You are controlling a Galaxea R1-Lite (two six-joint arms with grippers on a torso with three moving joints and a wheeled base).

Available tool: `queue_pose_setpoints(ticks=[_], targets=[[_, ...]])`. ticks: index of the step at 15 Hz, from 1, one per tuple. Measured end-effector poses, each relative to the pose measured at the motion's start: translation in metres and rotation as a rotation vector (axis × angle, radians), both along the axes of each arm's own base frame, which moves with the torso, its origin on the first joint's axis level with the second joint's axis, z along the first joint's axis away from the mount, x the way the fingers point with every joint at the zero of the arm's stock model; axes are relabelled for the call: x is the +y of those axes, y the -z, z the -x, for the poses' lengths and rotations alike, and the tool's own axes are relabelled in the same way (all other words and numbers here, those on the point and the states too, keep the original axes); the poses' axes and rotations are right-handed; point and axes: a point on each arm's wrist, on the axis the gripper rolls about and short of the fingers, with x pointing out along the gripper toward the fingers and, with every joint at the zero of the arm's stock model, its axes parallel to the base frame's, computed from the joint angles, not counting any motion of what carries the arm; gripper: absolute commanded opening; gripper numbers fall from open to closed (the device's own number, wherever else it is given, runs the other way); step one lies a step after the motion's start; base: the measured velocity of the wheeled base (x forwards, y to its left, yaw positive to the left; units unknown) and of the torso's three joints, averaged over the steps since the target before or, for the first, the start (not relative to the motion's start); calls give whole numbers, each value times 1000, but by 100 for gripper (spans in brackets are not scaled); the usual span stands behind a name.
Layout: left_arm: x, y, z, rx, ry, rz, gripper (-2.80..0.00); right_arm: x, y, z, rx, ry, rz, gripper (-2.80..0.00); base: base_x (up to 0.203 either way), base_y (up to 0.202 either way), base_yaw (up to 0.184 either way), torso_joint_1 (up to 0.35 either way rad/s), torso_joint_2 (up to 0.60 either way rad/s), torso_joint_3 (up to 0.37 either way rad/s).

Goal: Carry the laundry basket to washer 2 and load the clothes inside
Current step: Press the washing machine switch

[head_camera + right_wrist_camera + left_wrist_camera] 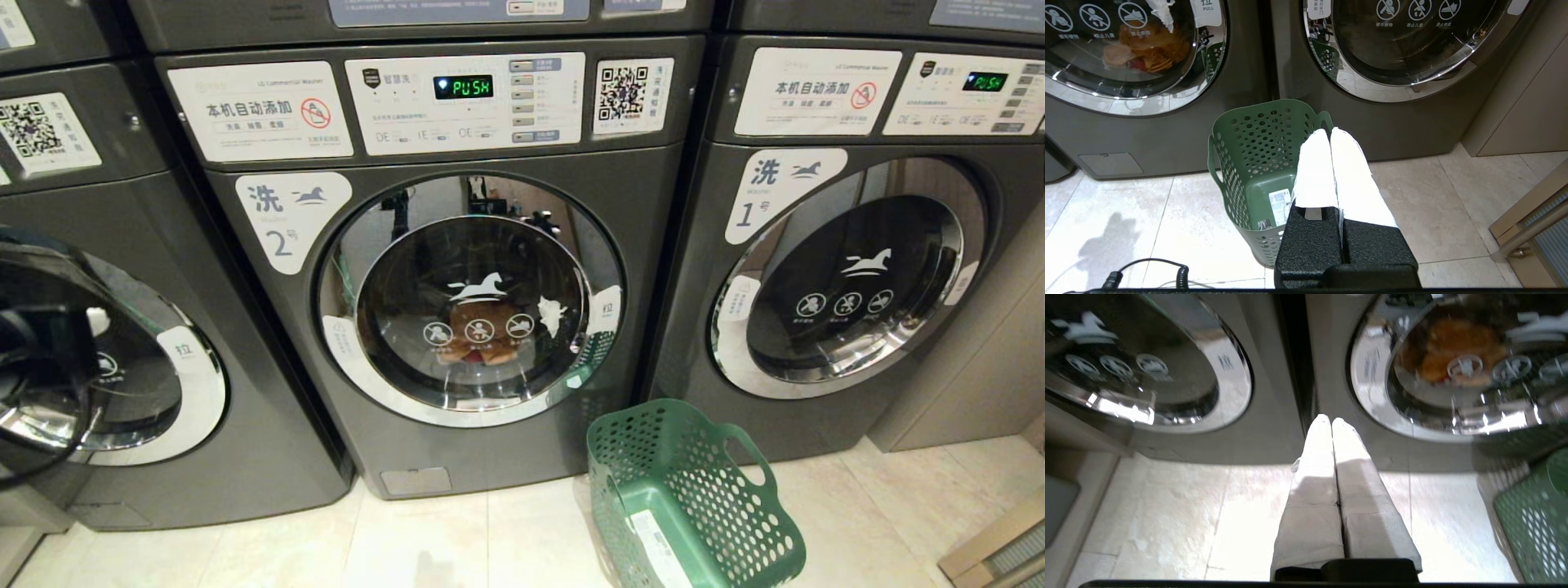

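Observation:
Washer 2 [457,269] stands in the middle with its round door shut. Through the glass the clothes [482,331] show as an orange and pink heap in the drum, also seen in the wrist views [1453,347] [1143,49]. The green laundry basket [694,506] sits empty and tilted on the floor at the machine's lower right corner. My left gripper [1330,419] is shut on nothing, well above the tiles, pointing at the gap left of washer 2. My right gripper [1329,131] is shut and empty, hanging above the basket [1257,151].
Washer 1 [849,278] stands to the right and another grey machine [163,367] to the left, where a dark blur of my left arm [41,367] shows. A beige panel [980,367] flanks washer 1. A coiled black cable [1147,269] lies on the tiles.

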Motion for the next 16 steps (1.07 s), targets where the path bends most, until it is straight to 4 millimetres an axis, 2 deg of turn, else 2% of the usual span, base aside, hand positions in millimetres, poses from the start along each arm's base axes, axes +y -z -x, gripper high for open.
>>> queue_pose_setpoints(ticks=[7, 11, 13, 16], targets=[[-1, 84, 111, -34, 92, 32, -280, 0, 0, 0, 0, 0, 0, -280, 0, 0, 0, 0, 0, 0], [-3, 147, 147, -93, 142, 29, -280, 0, 0, 0, 1, 0, 0, -280, 0, 0, 0, 0, 0, 0], [-4, 167, 160, -105, 156, 29, -280, 0, 0, 0, 0, 1, -1, -280, 0, 0, 0, 0, 0, 0], [-5, 181, 177, -195, 211, 14, -280, 0, 0, 0, 0, 1, -3, -280, 0, 0, 0, 0, 0, 0]])
